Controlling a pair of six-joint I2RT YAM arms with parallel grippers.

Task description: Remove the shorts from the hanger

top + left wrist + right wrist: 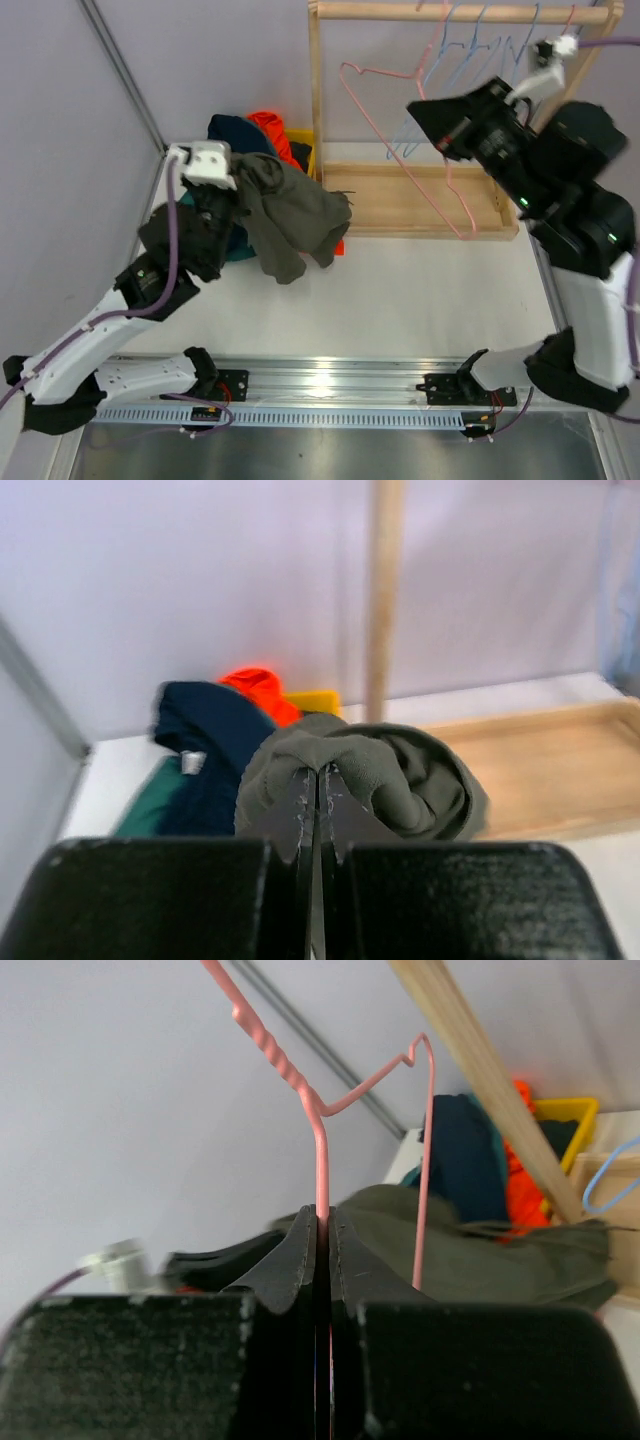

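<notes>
My left gripper [243,187] [318,772] is shut on a fold of the olive-grey shorts [298,215] [410,780], which hang limp from it over the table at the left. My right gripper [414,106] [323,1222] is shut on the wire of a pink hanger [400,150] [320,1145], held tilted in front of the wooden rack. The hanger's wire shows bare in the top view, to the right of the olive-grey shorts. Behind them lie navy shorts [232,130] [215,730], orange shorts [274,130] [255,685] and teal shorts [150,800] in a heap.
A wooden rack with a top rail [460,11], a left post [385,590] and a tray-like base [420,200] stands at the back right. Several blue and pink hangers [485,40] hang on the rail. A yellow bin [570,1120] sits beside the heap. The wall runs along the left.
</notes>
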